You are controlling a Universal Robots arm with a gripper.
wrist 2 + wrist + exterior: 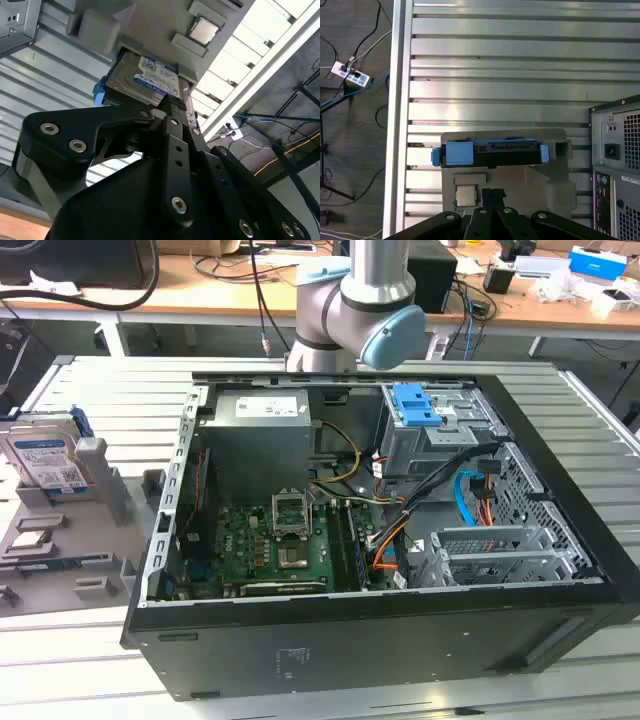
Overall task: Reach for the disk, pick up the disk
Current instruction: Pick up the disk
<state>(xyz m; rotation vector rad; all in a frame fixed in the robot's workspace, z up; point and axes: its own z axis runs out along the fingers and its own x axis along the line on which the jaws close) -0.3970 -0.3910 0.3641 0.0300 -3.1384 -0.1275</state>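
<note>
1. The gripper (492, 193) has its tips drawn together with nothing between them. It touches nothing.
2. I see it hanging over the grey holder (545, 175), clear of the disk (490, 152).
3. The disk stands on edge in a slot of the holder. In the first wrist view its blue-framed edge faces me. In the second wrist view I see its silver face and white-and-blue label.
4. In the exterior view the holder sits on the slatted bench (90, 390) at the exterior view's left, beside the open case (330, 640). The disk leans in it, label outward.
5. The holder also carries a square chip (465, 195) in a shallow recess, near the disk but not touching it.
6. The case lies on its side with the cover off. Inside are a green board (270, 540), a grey box (260, 410) with a white label, a blue bracket (415, 405) on the drive cage, and loose cables (400, 510).
7. The arm (370, 300) rises behind the case.
</note>
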